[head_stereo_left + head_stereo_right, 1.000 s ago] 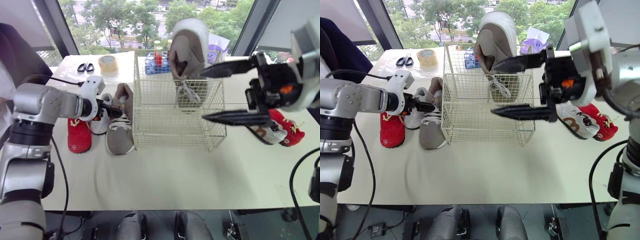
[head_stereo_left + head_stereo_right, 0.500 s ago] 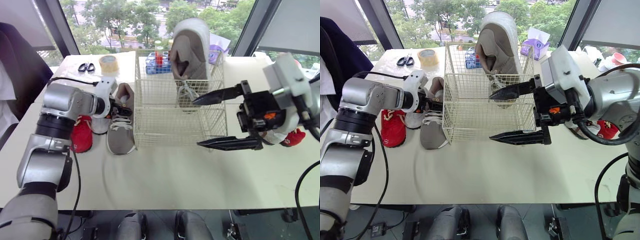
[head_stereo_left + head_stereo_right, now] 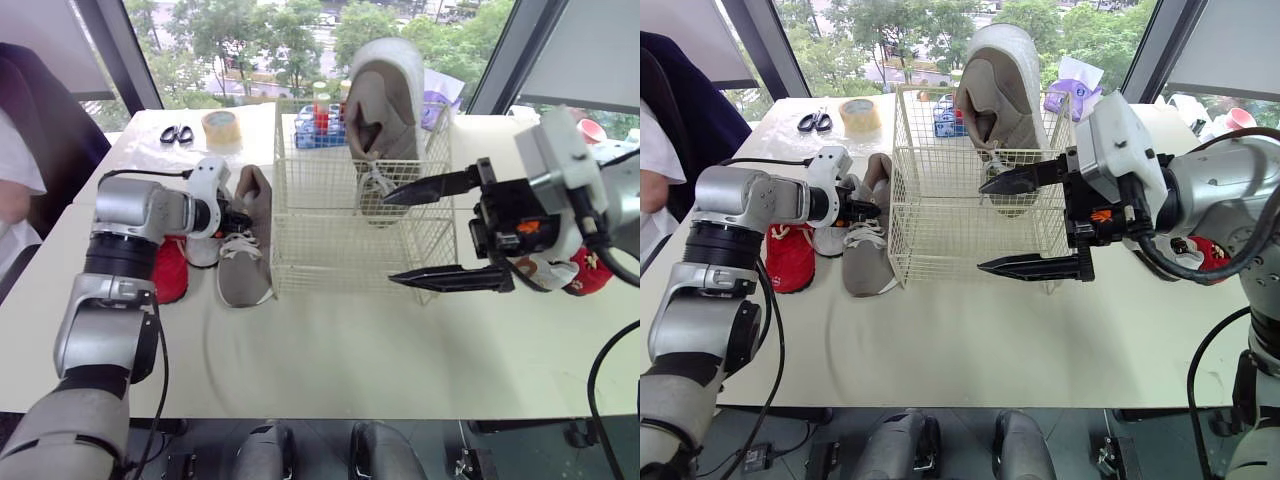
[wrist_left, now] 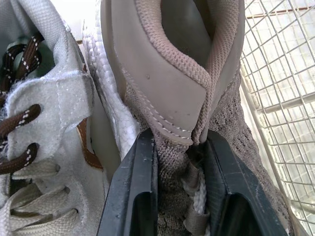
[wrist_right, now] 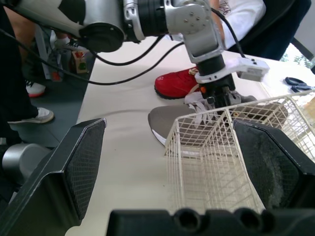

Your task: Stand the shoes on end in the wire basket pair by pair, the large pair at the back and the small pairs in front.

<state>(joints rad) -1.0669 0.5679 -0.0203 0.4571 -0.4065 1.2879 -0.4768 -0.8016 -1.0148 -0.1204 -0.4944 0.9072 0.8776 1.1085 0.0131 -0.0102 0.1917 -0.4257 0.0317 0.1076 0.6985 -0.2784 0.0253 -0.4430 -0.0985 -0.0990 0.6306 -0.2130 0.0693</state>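
Observation:
A white wire basket (image 3: 350, 292) stands mid-table with one large grey shoe (image 3: 385, 100) on end against its back wall. Its mate, the other large grey shoe (image 3: 243, 270), lies on the table just left of the basket. My left gripper (image 3: 240, 218) reaches in from the left and is shut on that shoe's tongue (image 4: 172, 113); the wrist view shows both fingers (image 4: 135, 196) pinching it. A small white shoe (image 3: 203, 250) and a small red shoe (image 3: 168, 270) lie further left. My right gripper (image 3: 390, 240) hovers wide open at the basket's front right corner, holding nothing.
A red shoe (image 3: 590, 275) and a white shoe (image 3: 540, 270) lie on the table behind my right hand. Scissors (image 3: 176, 133), a tape roll (image 3: 221, 128) and a blue crate (image 3: 315, 125) sit at the back. A person's arm (image 3: 15, 190) is at the far left.
My left gripper has closed on the grey shoe's tongue. My right gripper has come down and moved left toward the basket's front, staying open.

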